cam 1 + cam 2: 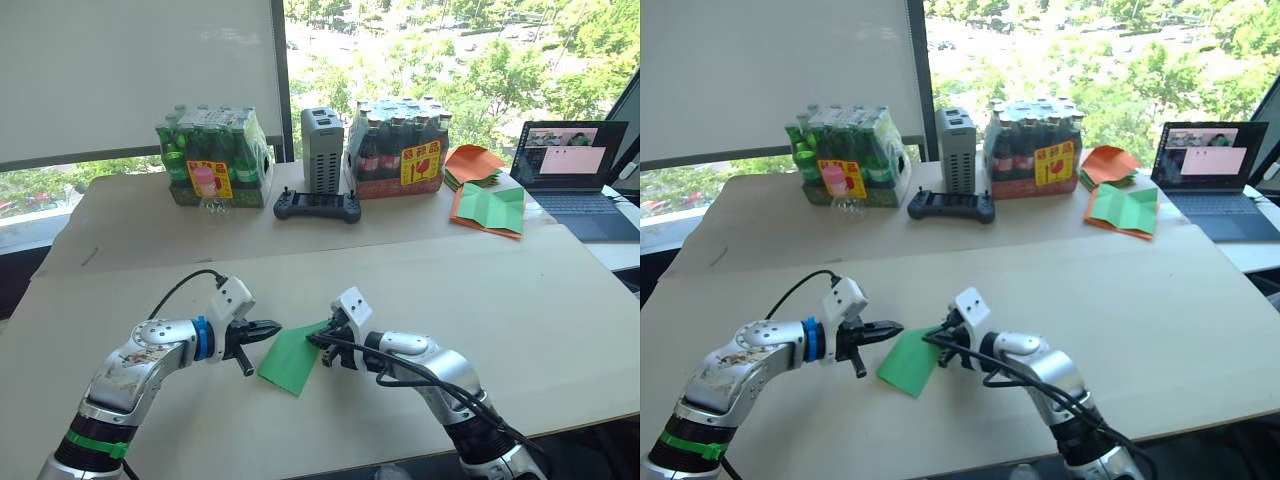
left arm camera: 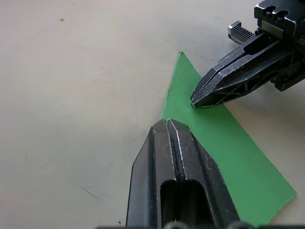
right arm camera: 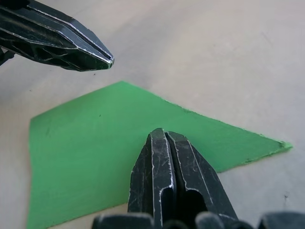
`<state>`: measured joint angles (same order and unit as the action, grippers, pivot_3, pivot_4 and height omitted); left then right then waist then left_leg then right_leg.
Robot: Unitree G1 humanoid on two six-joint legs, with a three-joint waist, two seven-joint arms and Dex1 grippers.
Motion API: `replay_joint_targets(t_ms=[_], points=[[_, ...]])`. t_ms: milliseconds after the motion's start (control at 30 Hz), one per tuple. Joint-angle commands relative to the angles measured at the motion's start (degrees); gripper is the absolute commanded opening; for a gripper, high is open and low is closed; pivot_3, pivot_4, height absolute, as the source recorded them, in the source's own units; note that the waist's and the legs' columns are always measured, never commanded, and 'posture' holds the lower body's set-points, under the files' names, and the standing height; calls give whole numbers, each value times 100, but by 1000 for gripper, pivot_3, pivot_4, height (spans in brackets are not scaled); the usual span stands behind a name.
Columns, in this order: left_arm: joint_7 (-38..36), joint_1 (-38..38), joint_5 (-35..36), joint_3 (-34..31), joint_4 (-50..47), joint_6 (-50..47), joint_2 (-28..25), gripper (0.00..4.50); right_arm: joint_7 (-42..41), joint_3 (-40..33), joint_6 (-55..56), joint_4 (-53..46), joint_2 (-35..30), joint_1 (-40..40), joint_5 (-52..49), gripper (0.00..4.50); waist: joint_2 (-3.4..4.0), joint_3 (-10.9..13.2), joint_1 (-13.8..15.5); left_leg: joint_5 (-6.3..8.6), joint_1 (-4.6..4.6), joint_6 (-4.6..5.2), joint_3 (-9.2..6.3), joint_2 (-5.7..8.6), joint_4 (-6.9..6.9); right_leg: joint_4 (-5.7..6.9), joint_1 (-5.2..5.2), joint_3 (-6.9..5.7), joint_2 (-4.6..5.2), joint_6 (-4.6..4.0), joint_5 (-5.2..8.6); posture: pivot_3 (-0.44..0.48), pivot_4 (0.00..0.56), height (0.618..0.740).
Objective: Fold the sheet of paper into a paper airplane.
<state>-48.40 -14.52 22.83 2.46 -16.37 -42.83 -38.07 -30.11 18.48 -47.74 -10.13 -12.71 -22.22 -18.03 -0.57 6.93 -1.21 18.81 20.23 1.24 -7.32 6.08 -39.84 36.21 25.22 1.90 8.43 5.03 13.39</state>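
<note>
Tan table (image 1: 520, 300) under green sheet of paper (image 1: 290, 358); sunlit window (image 1: 450, 60) behind.

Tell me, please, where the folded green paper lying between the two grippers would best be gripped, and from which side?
Probably at the long straight edge of the green paper nearest the left gripper, approached low from the robot's left. The paper lies flat on the table, so only an edge offers purchase. The right gripper, shut, is at the paper's opposite side.

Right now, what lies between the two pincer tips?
The folded green sheet of paper. In the head views, the left pincer sits at its left edge and the right pincer presses its right side, both shut.
</note>
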Motion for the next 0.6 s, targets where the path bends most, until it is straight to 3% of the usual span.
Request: replay_joint_targets(t_ms=[33,433,600], points=[[-59,-60,23,5,-13,89,-54,24,-13,-6,145,-36,52,-92,48,0,0,0,2,0,0,0,0,0,0,0,0,0,0,0,0,0,150,735],[-492,-468,-764,1076,1607,1259,393,24,-3,-25,97,-254,13,11,106,0,0,-1,8,0,-2,0,0,2,-3,1,-4,-2,1,0,0,0,150,735],[-583,-324,-897,1202,1669,1458,367,24,-151,-275,401,-430,-231,16,44,0,0,-1,16,0,-3,0,0,2,-4,0,-7,-2,1,0,0,0,150,735]])
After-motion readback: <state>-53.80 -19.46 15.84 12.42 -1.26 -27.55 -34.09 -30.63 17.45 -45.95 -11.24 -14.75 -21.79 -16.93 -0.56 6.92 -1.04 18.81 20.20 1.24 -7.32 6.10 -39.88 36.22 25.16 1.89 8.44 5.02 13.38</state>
